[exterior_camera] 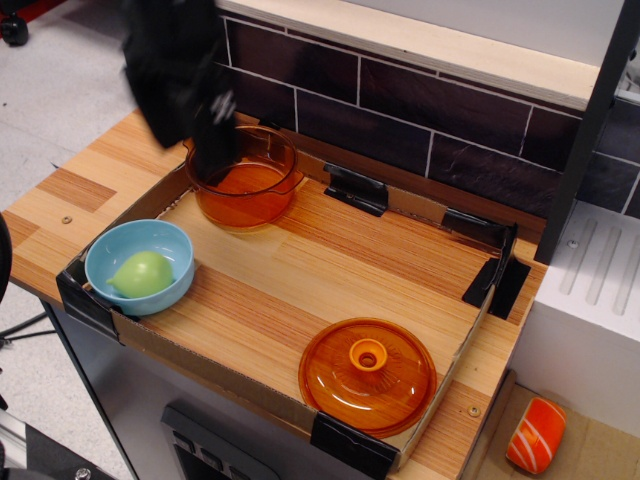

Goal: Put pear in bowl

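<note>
The pale-green pear [141, 273] lies inside the light-blue bowl [120, 254] at the front left corner of the wooden tray. My gripper [213, 150] is blurred, high above the table at the upper left, over the back-left rim of the orange pot. It is well apart from the bowl and holds nothing that I can see. Its jaws are too blurred to read.
A transparent orange pot [243, 175] with handles stands at the back left. A flat orange lid [368, 374] with a knob lies at the front. Black clips [355, 188] hold the cardboard rim. An orange-and-white striped object [536, 434] lies off the table at lower right.
</note>
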`<state>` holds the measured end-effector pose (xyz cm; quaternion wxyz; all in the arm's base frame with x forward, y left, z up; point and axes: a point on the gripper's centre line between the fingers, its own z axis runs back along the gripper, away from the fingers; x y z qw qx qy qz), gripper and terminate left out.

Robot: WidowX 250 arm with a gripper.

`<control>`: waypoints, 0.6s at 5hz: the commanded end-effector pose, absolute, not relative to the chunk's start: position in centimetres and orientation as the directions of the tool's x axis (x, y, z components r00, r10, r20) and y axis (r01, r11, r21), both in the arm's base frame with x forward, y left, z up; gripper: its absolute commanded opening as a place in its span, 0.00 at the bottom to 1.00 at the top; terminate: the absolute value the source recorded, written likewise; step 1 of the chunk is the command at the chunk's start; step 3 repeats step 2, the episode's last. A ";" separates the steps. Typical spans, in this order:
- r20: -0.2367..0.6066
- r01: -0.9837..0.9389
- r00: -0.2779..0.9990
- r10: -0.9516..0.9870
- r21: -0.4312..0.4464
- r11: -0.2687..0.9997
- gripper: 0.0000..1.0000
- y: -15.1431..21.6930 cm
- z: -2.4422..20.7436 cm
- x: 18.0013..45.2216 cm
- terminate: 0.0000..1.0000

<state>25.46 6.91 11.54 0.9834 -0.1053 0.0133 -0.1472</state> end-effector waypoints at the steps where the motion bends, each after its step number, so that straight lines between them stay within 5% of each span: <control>1: 0.030 0.281 0.959 -0.281 -0.191 0.940 1.00 7.6 13.0 26.0 0.00; 2: 0.030 0.281 0.959 -0.281 -0.191 0.940 1.00 7.6 13.0 26.0 1.00; 3: 0.030 0.281 0.959 -0.281 -0.191 0.940 1.00 7.6 13.0 26.0 1.00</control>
